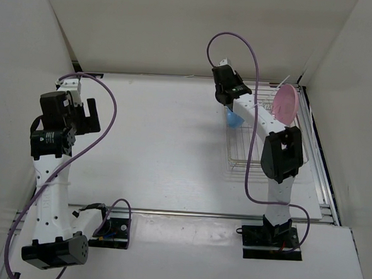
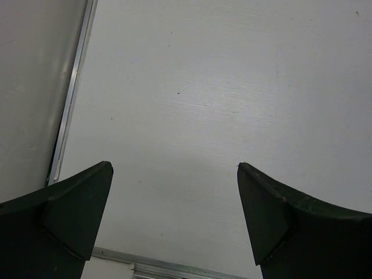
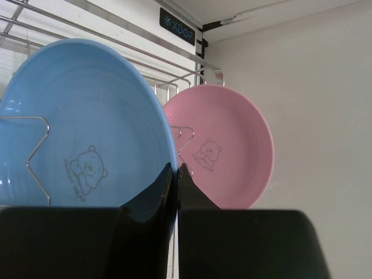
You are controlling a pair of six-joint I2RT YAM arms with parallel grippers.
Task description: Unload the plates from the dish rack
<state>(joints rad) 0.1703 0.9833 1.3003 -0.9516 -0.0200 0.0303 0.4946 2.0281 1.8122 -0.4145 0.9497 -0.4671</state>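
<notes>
Right gripper (image 3: 176, 170) clamped on light blue plate (image 3: 87, 110) rim, dish rack (image 1: 239, 153) at worktop's right edge; left gripper (image 2: 174, 168) spread. Plate judged light, stiff, slippery.

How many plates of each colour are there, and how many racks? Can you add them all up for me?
blue plate: 1
pink plate: 1
dish rack: 1
Total: 3 things
</notes>
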